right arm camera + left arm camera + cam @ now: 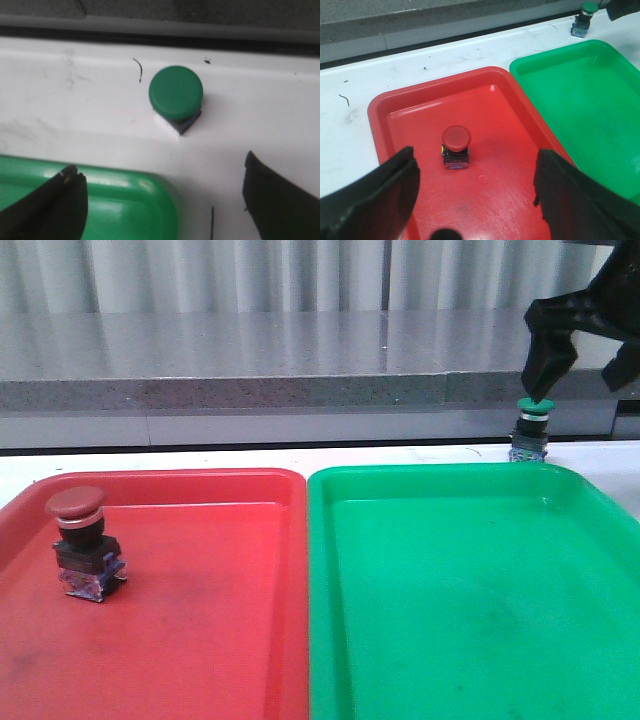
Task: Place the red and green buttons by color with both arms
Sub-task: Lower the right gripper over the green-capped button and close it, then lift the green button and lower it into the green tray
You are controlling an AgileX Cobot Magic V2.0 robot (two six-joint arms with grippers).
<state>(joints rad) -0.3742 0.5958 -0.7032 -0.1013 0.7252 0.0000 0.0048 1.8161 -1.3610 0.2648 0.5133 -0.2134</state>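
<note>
2 buttons, 2 spots: red button (82,543) stands upright in the red tray (200,640); green button (530,427) sits on the white table (420,453) beyond the green tray (470,620). My right gripper (580,355) hangs above it, fingers apart; my left gripper (475,200) is only partly open.

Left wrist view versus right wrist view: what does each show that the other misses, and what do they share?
Only the left wrist view shows the red button standing upright inside the red tray, with the partly open left gripper above it. Only the right wrist view shows the open right gripper over the table. Both show the green button on the white table, just outside the green tray; it sits far off in the left wrist view.
</note>
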